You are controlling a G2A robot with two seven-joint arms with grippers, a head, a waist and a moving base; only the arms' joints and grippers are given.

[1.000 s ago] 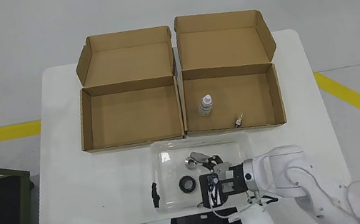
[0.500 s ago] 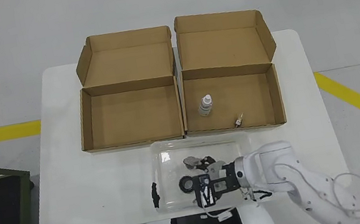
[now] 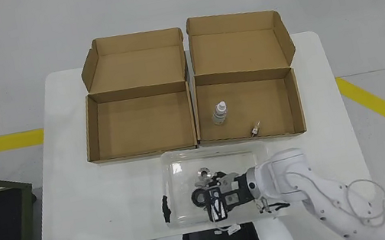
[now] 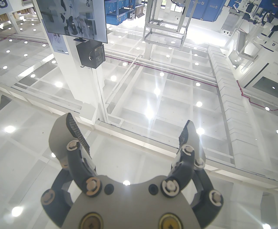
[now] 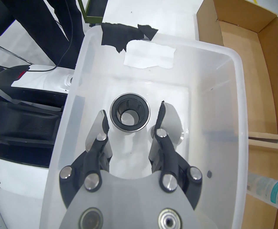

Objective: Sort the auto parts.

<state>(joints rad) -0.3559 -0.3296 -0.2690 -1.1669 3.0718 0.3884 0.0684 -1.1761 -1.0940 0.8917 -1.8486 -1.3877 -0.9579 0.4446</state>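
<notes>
Right gripper in the clear bin.
Fingers apart, flanking the black bearing on the bin's floor; left gripper fingers gape, empty.

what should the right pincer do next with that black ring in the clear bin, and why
Probably ease the right pincer a little deeper around the black ring before closing. Its jaws are open, one on each side of the ring on the floor of the clear bin, but only the tips reach alongside it and neither seems to touch it.
</notes>
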